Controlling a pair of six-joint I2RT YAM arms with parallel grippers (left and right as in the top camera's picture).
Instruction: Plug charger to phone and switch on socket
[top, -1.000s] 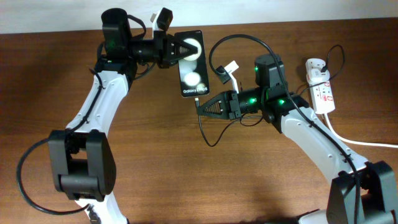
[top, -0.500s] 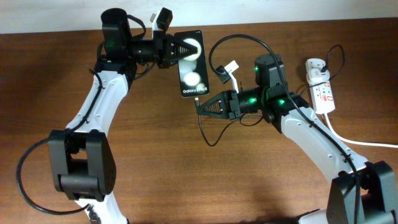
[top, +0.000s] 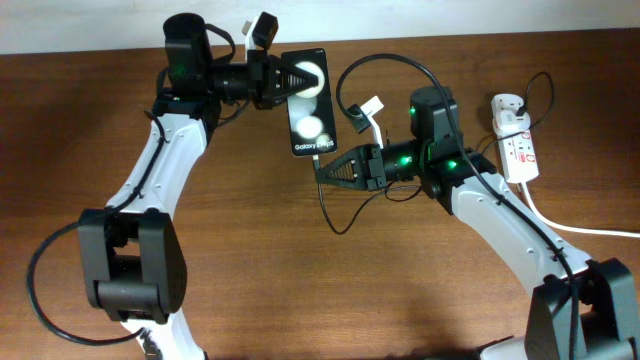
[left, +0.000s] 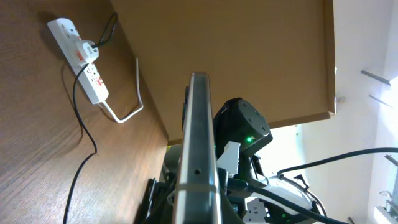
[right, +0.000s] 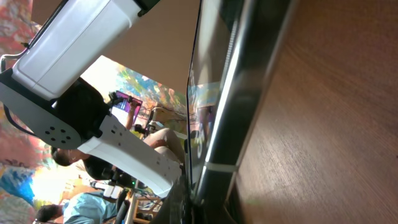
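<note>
The phone (top: 308, 108) is black and glossy, with white lettering near its lower end. It is held off the table. My left gripper (top: 288, 78) is shut on its upper end. My right gripper (top: 322, 172) is shut on the charger plug tip, pressed against the phone's lower edge. The charger cable (top: 324, 205) hangs in a loop below it. The white socket strip (top: 518, 148) lies at the far right with its adapter (top: 508, 105). The left wrist view shows the phone edge-on (left: 196, 143), the socket (left: 81, 53) and the cable (left: 94, 148). The right wrist view shows the phone's edge (right: 227, 118) close up; the plug is hidden there.
A thick white cord (top: 565, 227) runs from the socket off the right edge, and it also shows in the left wrist view (left: 124, 114). My right arm's own thick black cable (top: 385, 62) arches above its wrist. The brown wooden table (top: 260, 260) ends at the far edge by a wall.
</note>
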